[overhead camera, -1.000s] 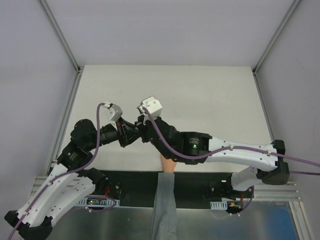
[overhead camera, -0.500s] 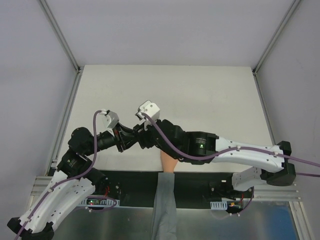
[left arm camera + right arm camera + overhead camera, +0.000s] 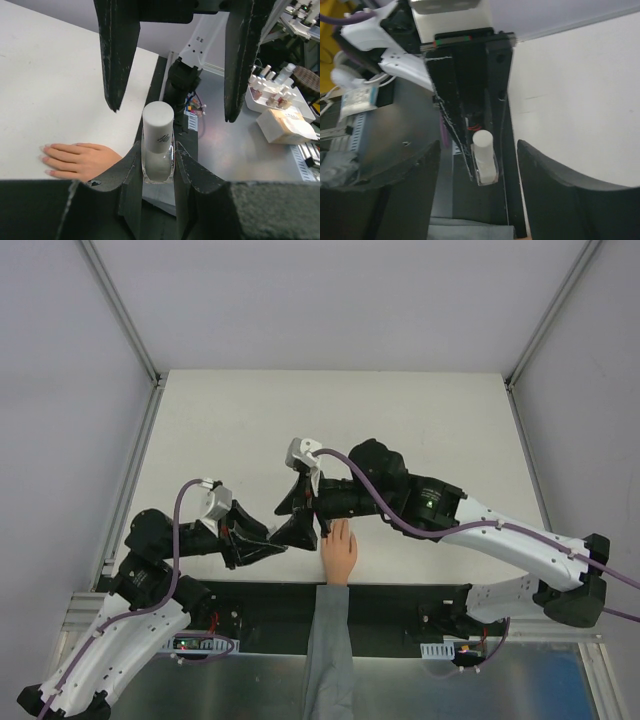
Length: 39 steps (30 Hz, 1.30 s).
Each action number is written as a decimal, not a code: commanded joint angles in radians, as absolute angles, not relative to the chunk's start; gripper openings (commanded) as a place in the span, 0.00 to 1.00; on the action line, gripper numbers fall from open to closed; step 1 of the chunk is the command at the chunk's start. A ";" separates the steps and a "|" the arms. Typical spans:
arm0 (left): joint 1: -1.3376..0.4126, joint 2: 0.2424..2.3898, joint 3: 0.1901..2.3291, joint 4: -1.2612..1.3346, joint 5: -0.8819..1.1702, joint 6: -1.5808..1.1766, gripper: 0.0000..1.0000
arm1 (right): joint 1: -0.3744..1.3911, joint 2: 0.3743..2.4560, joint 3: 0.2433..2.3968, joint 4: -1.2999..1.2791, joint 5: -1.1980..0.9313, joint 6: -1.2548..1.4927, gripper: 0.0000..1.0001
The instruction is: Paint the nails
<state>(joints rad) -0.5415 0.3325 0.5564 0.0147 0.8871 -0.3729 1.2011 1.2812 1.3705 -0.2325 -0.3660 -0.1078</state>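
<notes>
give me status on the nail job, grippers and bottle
Left gripper shut on polish bottle. Right gripper open, astride the white cap, not touching. Nails look bare, hand flat on table. Nothing blocking the hand.

Bottle (image 3: 158,167): clear, glossy body; cap (image 3: 158,117) smooth matt white. Left fingers (image 3: 200,185): black, rough, grainy matt. Counter (image 3: 60,75): smooth matt white. Sleeve (image 3: 328,640): grey cloth.

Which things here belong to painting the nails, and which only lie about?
For the job:
- nails of the hand
- white-capped polish bottle, held in the shut left pincer
- open right pincer, near the cap

Lying about:
- tray of small bottles
- pale box beside it
</notes>
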 commanded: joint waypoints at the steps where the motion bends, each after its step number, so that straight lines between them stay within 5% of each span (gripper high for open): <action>1: -0.535 0.318 0.600 0.086 0.983 -0.419 0.00 | 1.184 1.308 1.376 -0.089 -0.664 -0.068 0.59; 16: -0.535 0.316 0.638 0.087 0.980 -0.419 0.00 | 1.173 1.358 1.367 -0.054 -0.724 -0.046 0.18; 21: -0.535 0.305 0.676 0.005 0.758 -0.355 0.00 | 1.177 1.325 1.322 -0.069 -0.614 -0.073 0.01; 27: -0.535 0.314 0.693 -0.103 0.323 -0.226 0.00 | 1.251 1.272 1.311 -0.156 -0.162 -0.112 0.01; 28: -0.535 0.330 0.695 -0.107 0.289 -0.215 0.00 | 1.353 1.279 1.357 -0.219 0.275 -0.109 0.01; 31: -0.535 0.409 0.706 -0.103 0.201 -0.210 0.00 | 1.495 1.391 1.489 -0.428 0.892 0.075 0.01; 39: -0.535 0.494 0.707 -0.064 0.267 -0.244 0.00 | 1.551 1.468 1.546 -0.308 0.917 0.006 0.01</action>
